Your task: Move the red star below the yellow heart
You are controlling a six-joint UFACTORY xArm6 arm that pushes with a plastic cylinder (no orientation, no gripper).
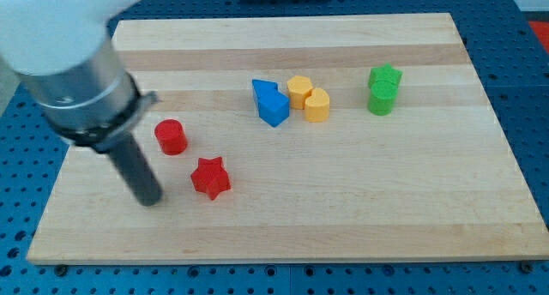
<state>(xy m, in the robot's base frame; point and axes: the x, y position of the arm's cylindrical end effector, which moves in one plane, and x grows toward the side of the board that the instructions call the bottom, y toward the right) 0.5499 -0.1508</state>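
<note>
The red star [210, 177] lies on the wooden board [360, 209], left of the middle and toward the view's bottom. The yellow heart [317, 105] sits up and to the right of it, touching a yellow hexagon [298, 90]. My tip [151, 199] is moving close to the board just left of the red star, a short gap apart from it. A red cylinder [171, 136] stands above the tip and up-left of the star.
Two blue blocks, a triangle [262, 90] and a cube-like piece [274, 108], sit left of the yellow pair. A green star [386, 76] and a green cylinder [382, 98] stand at the upper right. The arm's grey body [60, 55] covers the upper left.
</note>
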